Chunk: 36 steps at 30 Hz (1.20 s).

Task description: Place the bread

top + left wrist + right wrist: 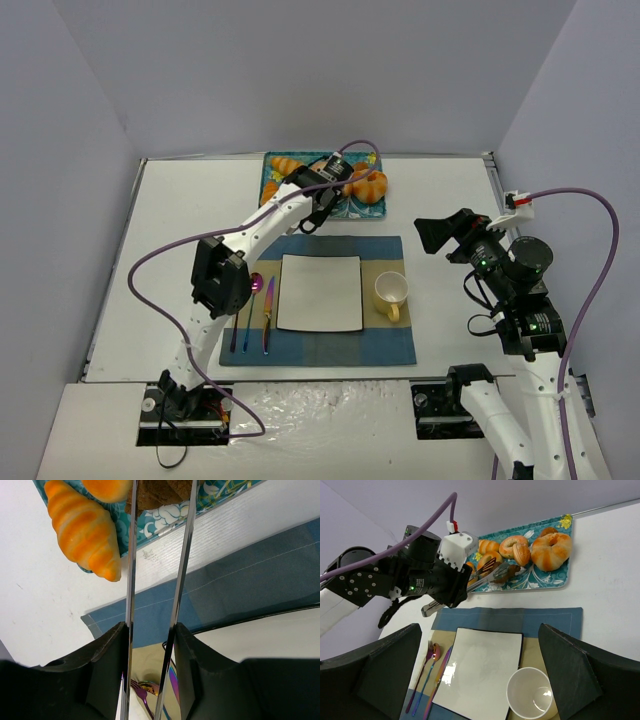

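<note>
Reaching across the tabletop (440, 200), the left tool (320, 208) hangs over the patterned tray (360, 212) in the top view, just beside a ring-shaped bun (370, 185). The right tool (430, 235) hovers well apart to the right. Nearer the arms, a white plate (320, 292) lies on a blue placemat (300, 350), between cutlery (267, 313) and a cup (391, 293).

From the left wrist, the tool's fingers (100, 670) stand apart with metal tongs (131, 570) between them. The two blades run up to a dark brown bread (155, 492) on the tray, one at each side. A croissant (85, 530) lies just left, its tip past the tray's edge.

From the right wrist, that tool's own fingers stand wide apart. The tongs' tips stand open at the brown bread over the tray's near part, among the other buns. Whether it touches the tray cannot be told.
</note>
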{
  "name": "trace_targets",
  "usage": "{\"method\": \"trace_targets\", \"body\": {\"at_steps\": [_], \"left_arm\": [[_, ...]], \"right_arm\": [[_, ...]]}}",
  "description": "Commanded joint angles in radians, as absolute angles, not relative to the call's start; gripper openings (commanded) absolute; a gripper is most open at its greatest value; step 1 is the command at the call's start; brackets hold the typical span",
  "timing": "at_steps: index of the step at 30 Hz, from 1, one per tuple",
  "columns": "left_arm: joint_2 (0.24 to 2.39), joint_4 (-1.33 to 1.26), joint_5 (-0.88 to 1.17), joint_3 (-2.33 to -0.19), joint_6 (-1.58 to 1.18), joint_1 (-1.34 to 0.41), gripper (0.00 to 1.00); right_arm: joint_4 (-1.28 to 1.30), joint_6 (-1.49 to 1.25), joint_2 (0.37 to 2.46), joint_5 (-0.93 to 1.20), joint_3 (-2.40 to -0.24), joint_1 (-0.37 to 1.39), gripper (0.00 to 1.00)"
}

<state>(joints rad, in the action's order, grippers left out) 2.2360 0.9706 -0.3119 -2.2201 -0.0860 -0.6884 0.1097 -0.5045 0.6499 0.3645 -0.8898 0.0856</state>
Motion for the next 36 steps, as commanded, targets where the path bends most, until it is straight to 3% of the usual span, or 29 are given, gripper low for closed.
{"method": "trace_targets", "body": {"at_steps": [1,17,36], "left_arm": [[2.095,0.980,-0.339,-2.293,-0.086,-0.693,0.12],[1.998,1.017,-0.334,-2.230,-0.112,-0.730,0.11],[1.610,0.976,-0.317,-1.738,-0.276,-0.931,0.11]], "right_arm": [[0.035,-0.503,0.667,0.373,-0.914,0.086,1.00],[0.028,-0.506,0.669,0.371,-0.902,0.086,1.00],[0.011,-0.508,0.688,0.371,-0.887,0.086,1.00]]}}
